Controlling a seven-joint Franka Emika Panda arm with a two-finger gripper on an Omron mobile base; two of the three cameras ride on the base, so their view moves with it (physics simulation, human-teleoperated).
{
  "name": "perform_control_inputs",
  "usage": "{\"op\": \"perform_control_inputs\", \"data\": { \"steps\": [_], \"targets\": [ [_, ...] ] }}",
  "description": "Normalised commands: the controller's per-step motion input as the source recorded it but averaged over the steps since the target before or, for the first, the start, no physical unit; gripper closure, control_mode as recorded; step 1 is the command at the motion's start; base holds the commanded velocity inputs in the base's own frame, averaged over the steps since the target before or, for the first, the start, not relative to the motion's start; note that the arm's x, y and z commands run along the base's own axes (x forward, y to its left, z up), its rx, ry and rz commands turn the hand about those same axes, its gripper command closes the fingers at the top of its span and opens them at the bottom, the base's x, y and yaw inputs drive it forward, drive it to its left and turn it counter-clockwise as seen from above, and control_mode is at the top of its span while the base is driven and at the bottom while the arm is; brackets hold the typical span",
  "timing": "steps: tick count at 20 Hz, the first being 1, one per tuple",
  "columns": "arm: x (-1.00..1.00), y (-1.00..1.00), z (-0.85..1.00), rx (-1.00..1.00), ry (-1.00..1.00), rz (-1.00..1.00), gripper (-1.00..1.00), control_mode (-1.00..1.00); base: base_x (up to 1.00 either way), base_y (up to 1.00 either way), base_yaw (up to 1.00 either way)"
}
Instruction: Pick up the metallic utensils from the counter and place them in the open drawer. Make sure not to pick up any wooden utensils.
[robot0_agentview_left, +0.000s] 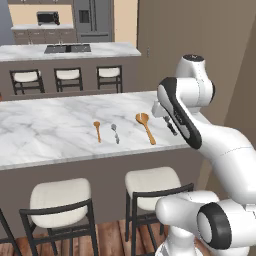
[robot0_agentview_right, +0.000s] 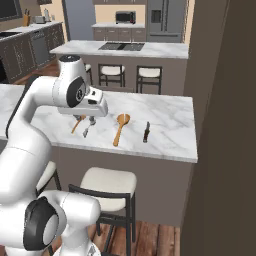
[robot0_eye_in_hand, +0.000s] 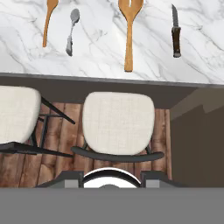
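Four utensils lie across the top of the hand view on the counter (robot0_eye_in_hand: 105, 48): short wooden spoon (robot0_eye_in_hand: 49, 22), silver spoon (robot0_eye_in_hand: 72, 30), broad wooden spoon (robot0_eye_in_hand: 129, 33), knife (robot0_eye_in_hand: 175, 33). The gripper is open and empty.

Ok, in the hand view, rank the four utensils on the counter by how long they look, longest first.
1. Long wooden spoon, cut off by the top edge.
2. Dark-handled knife.
3-4. Short wooden spoon, also cut off at the top, and silver spoon: too alike to rank.
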Motion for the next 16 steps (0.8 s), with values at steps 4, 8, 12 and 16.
{"op": "perform_control_inputs", "data": {
  "steps": [4,8,12,16],
  "targets": [
    [-0.21,-0.02,-0.02,0.0,-0.04,0.0,-1.0,-1.0,0.0,0.0,0.0],
    [-0.29,-0.09,-0.25,0.0,0.03,0.0,-1.0,-1.0,0.0,0.0,0.0],
    [0.07,-0.41,-0.55,0.0,0.08,0.0,-1.0,-1.0,0.0,0.0,0.0],
    [0.21,-0.5,-0.41,0.0,0.07,0.0,-1.0,-1.0,0.0,0.0,0.0]
  ]
}}
